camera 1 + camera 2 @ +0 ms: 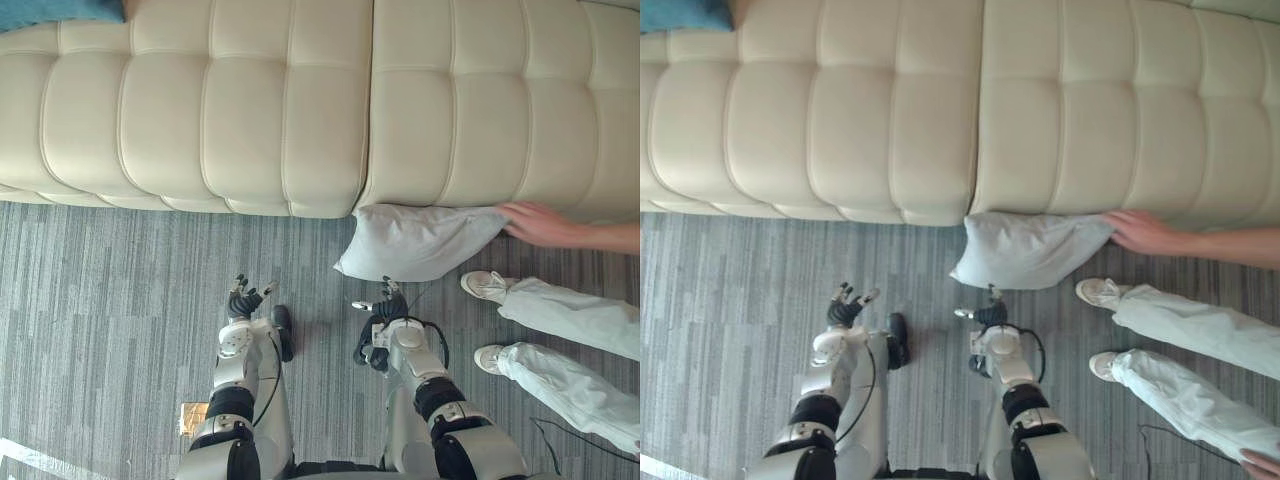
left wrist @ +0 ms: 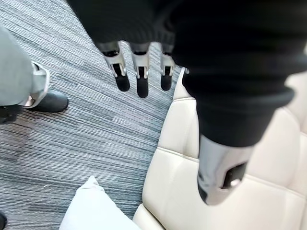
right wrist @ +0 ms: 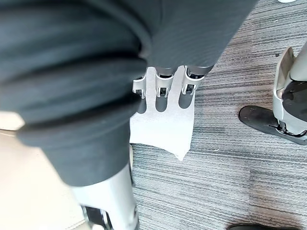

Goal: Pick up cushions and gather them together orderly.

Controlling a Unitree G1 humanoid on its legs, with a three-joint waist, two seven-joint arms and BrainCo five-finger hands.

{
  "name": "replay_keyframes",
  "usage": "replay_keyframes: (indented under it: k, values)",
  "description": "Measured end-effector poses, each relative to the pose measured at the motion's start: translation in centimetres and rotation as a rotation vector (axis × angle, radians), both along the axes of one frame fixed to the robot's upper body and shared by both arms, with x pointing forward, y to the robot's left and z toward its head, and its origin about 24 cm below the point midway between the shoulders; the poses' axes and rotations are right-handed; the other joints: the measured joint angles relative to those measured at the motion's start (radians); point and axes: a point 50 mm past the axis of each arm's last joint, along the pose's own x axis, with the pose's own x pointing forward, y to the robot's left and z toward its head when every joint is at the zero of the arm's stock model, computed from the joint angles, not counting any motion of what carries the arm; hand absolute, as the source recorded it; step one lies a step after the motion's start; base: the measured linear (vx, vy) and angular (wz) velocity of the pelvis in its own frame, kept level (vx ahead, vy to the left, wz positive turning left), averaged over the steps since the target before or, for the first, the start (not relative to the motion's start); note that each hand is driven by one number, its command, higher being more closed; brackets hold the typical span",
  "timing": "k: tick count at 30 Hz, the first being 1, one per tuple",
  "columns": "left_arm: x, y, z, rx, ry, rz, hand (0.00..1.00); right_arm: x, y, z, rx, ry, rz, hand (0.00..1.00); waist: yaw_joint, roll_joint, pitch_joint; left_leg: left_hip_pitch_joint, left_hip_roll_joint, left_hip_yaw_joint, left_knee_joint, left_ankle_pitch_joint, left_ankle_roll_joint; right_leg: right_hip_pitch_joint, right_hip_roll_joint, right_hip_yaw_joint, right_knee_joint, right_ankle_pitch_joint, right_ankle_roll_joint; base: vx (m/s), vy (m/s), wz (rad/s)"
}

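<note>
- Grey carpet (image 1: 120,290) holds a pale cushion (image 1: 415,242) against the sofa (image 1: 250,110), a person's hand (image 1: 535,222) propping it, probably for pickup.
- Empty, loose-fingered: left robot hand (image 1: 243,298), right robot hand (image 1: 388,300).

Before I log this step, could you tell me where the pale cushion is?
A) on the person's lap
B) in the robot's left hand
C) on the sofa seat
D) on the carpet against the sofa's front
D: the pale cushion lies on the carpet, against the front of the sofa, with a person's hand on one corner.
</note>
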Motion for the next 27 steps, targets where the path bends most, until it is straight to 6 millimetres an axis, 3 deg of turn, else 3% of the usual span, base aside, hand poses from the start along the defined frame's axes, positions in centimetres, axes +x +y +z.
replay_keyframes:
  k: [7, 11, 15, 17, 22, 27]
  values:
    - [-1.8, 0.1, -1.1, 0.029, 0.032, -0.018, 0.00, -2.2, -0.6, -2.0, 0.003, 0.065, -0.022, 0.00, -0.002, -0.001, 0.000, 0.111, -0.001, 0.036, -0.110, 0.025, -0.016, 0.096, 0.026, 0.007, -0.122, 0.032, 0.010, 0.00, -0.008, -0.09]
    - [-4.3, 0.6, -3.4, 0.032, 0.125, -0.009, 0.00, -5.1, -1.6, -4.2, 0.019, 0.146, -0.069, 0.00, -0.001, -0.009, -0.019, 0.224, -0.001, 0.067, -0.205, 0.040, -0.020, 0.199, 0.055, 0.014, -0.231, 0.070, 0.017, 0.13, -0.022, -0.15]
    - [-6.9, 0.6, -6.1, 0.012, 0.267, -0.005, 0.00, -8.1, -3.2, -6.4, 0.039, 0.243, -0.146, 0.00, -0.001, -0.015, -0.093, 0.299, -0.001, 0.088, -0.273, 0.052, -0.042, 0.269, 0.076, 0.014, -0.315, 0.083, 0.024, 0.20, -0.019, -0.10]
    - [-9.2, 0.5, -8.2, -0.006, 0.378, -0.003, 0.00, -11.0, -4.3, -8.3, 0.051, 0.350, -0.209, 0.00, -0.002, -0.019, -0.184, 0.354, -0.009, 0.111, -0.334, 0.057, -0.050, 0.317, 0.089, 0.018, -0.383, 0.096, 0.035, 0.25, -0.019, -0.16]
    - [-12.7, 0.0, -10.7, -0.022, 0.541, -0.022, 0.00, -15.8, -5.4, -11.0, 0.082, 0.533, -0.289, 0.00, -0.009, -0.013, -0.298, 0.509, -0.044, 0.140, -0.481, 0.073, -0.072, 0.443, 0.107, 0.034, -0.504, 0.115, 0.052, 0.24, -0.011, -0.14]
    - [-15.2, 0.6, -11.9, -0.020, 0.631, -0.019, 0.00, -17.4, -6.6, -11.7, 0.088, 0.602, -0.329, 0.00, -0.014, -0.008, -0.333, 0.614, -0.050, 0.187, -0.555, 0.078, -0.079, 0.506, 0.129, 0.093, -0.571, 0.147, 0.048, 0.10, 0.012, -0.33]
